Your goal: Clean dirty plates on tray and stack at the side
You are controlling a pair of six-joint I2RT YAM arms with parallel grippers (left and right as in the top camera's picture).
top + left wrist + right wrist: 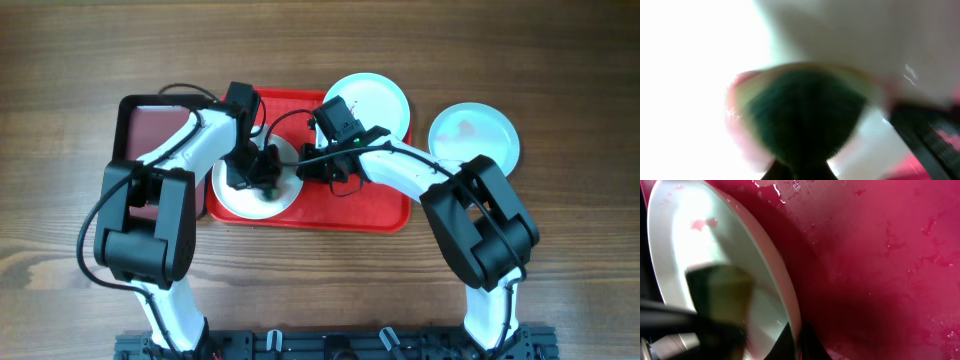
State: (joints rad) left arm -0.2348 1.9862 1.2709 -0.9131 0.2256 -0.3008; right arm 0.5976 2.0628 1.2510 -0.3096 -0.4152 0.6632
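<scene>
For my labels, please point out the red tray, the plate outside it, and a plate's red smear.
Red tray [340,212]: overhead view, bare floor near front edge.
Plate outside it [475,135]: overhead view, plate's centre.
Red smear [699,224]: right wrist view, smear's middle.

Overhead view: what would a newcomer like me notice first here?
The bright red tray in the middle stands out, with a pale plate at its left end where both grippers meet. The left gripper holds a dark green pad on that plate while the right gripper pinches its rim. A second plate sits at the tray's far right corner, a third plate on the table beyond.
</scene>
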